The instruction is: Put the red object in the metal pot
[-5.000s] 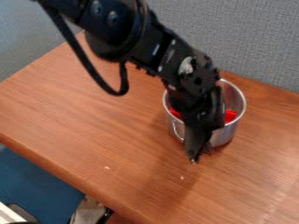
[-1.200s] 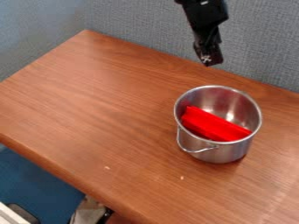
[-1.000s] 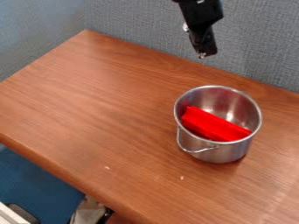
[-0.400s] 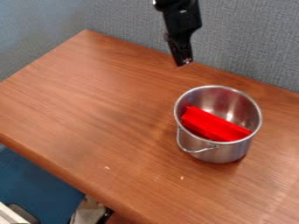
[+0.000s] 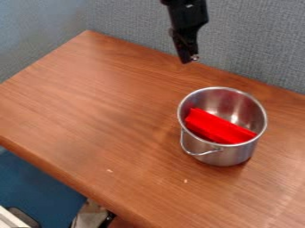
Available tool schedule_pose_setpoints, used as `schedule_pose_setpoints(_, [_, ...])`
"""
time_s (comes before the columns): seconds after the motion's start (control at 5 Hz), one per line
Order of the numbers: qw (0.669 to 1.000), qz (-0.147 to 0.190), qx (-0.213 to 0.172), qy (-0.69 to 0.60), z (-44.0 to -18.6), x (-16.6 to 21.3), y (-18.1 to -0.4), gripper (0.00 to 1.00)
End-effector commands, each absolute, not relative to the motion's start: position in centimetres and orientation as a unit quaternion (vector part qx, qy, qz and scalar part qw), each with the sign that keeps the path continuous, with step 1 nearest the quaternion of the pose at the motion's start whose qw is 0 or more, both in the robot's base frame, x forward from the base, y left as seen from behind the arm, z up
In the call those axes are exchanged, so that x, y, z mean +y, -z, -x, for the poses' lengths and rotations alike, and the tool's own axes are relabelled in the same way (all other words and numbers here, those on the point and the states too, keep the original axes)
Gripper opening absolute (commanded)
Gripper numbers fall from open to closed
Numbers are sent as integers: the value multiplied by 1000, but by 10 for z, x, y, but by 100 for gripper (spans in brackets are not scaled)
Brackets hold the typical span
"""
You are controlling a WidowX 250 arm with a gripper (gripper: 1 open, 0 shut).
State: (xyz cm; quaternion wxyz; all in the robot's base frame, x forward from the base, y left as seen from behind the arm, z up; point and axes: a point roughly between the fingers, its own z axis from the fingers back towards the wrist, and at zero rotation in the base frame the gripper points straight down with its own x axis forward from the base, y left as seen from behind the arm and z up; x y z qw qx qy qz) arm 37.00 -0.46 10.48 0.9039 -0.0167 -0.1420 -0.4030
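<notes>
- The red block [image 5: 222, 126] is lying inside the pot [image 5: 223, 147], leaning across it from the left side toward the right wall.
- The pot is standing upright on the table [image 5: 84, 98], near the right edge (its thin wire loop is hanging on the front, facing us).
- The gripper [image 5: 187, 56] is hanging in the air near the top of the picture, up and to the left of the pot, well apart from it.
- Its fingers are pressed together and are pinching nothing.
- The gripper is pointing down at the table, tipped a little.
- Only the black end of the arm [image 5: 184, 13] is showing; the rest is going off the top.
- A grey-blue wall [image 5: 48, 22] is sitting behind the table.
</notes>
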Motion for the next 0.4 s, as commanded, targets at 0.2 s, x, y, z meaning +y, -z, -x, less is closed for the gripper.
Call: schedule_pose_setpoints(0.2, [885, 9, -176, 431, -371, -27, -131, 0])
